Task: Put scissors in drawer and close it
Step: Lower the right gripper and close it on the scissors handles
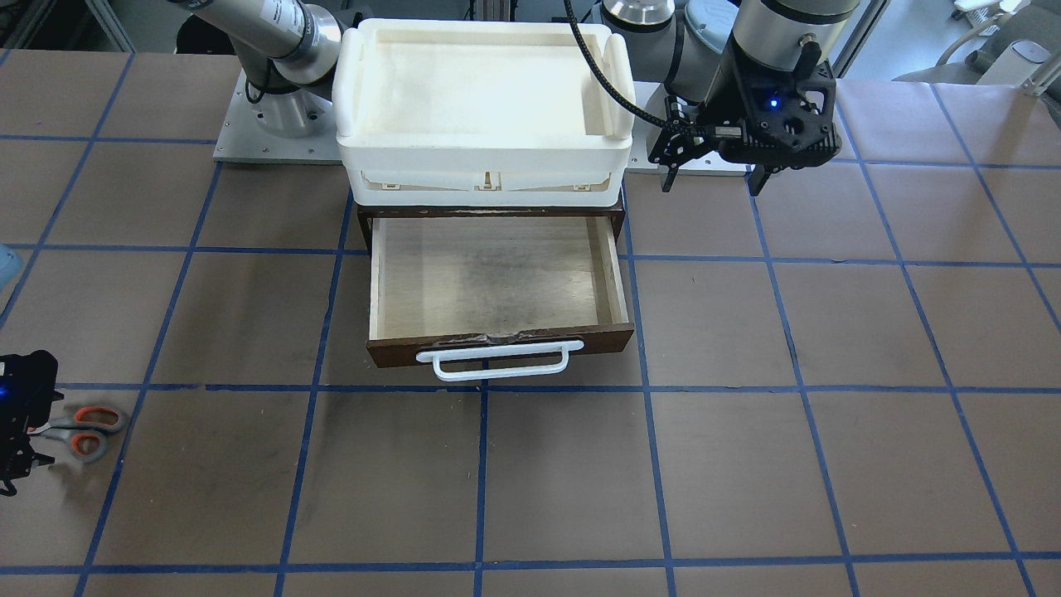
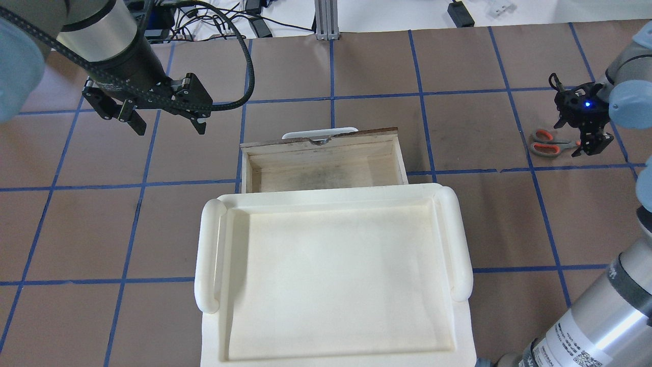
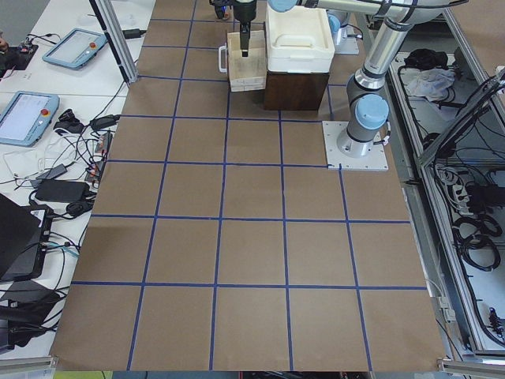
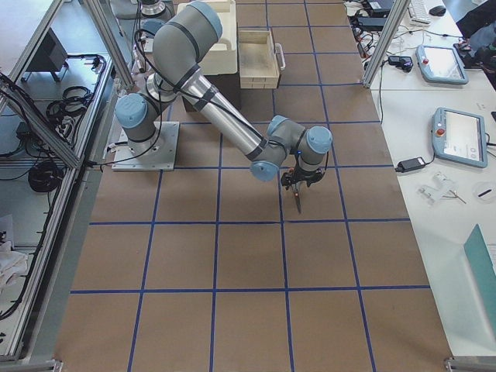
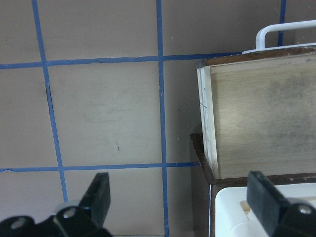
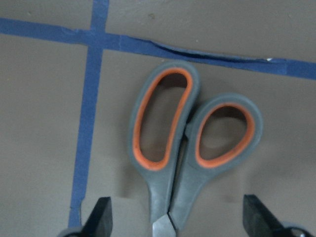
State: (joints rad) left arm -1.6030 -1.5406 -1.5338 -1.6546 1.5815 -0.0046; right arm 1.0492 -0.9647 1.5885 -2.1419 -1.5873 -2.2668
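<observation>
- The scissors (image 6: 183, 148) lie flat, pivot between the wide-spread fingers of the right gripper (image 6: 178, 219), loops ahead, long axis square to the closing line.
- The left gripper (image 2: 168, 125), also wide, hangs beside the open drawer (image 1: 497, 274), far from them.
</observation>
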